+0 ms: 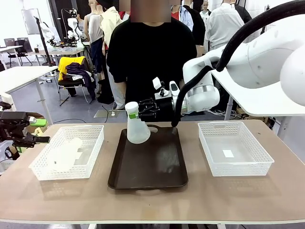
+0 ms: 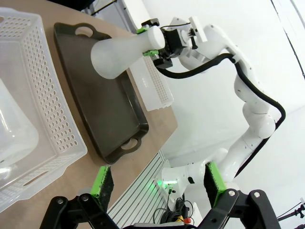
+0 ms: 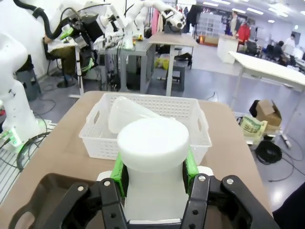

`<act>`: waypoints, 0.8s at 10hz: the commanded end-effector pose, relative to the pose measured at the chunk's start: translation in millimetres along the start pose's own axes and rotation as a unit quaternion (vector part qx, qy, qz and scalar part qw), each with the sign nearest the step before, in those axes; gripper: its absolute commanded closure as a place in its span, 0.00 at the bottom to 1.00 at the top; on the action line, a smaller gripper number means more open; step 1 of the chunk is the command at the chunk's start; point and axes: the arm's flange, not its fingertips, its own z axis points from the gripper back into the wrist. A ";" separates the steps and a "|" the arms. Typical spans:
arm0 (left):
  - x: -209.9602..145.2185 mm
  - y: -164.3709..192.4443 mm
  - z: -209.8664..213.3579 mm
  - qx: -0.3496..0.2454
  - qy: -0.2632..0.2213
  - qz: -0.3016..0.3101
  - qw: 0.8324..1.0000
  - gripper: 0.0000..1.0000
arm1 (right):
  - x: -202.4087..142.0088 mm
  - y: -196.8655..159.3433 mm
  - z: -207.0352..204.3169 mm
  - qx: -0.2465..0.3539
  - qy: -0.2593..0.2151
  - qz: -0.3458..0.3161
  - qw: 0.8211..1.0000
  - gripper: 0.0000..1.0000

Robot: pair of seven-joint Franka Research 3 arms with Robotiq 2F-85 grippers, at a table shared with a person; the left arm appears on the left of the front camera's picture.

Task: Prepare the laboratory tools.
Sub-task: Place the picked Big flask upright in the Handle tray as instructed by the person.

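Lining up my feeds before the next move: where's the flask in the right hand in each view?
Front: flask at centre, neck up, at the tray's far end.
Left wrist: upper middle, tipped sideways in the picture, over the tray.
Right wrist: bottom centre, mouth end nearest the camera.
Shared landmark: the dark tray under it.

Open lab hall, white worktables point(image 3: 271, 67) (people point(image 1: 224, 24) beyond)

flask 1 point(image 1: 138, 130): frosted-white, upright over tray point(image 1: 157, 167), neck in right gripper point(image 1: 133, 113) | flask 2 point(image 1: 66, 152): on side in basket point(image 1: 43, 174)
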 end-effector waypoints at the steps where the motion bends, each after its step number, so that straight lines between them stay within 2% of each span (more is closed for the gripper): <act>1: 0.5 -1.4 0.2 -0.008 -0.006 0.001 1.000 0.00 | -11.7 -9.3 8.5 -0.022 -0.025 0.001 0.999 1.00; 4: 0.5 -1.4 0.2 -0.008 -0.006 0.001 1.000 0.00 | -33.1 -14.0 15.6 -0.034 -0.029 -0.010 0.999 1.00; 6: 0.5 -1.4 0.2 -0.008 -0.006 0.001 1.000 0.00 | -44.8 -16.1 21.4 -0.076 -0.028 -0.011 0.997 1.00; 8: 0.5 -1.4 0.2 -0.008 -0.006 0.001 1.000 0.00 | -52.7 -15.3 23.0 -0.084 -0.031 -0.013 0.996 1.00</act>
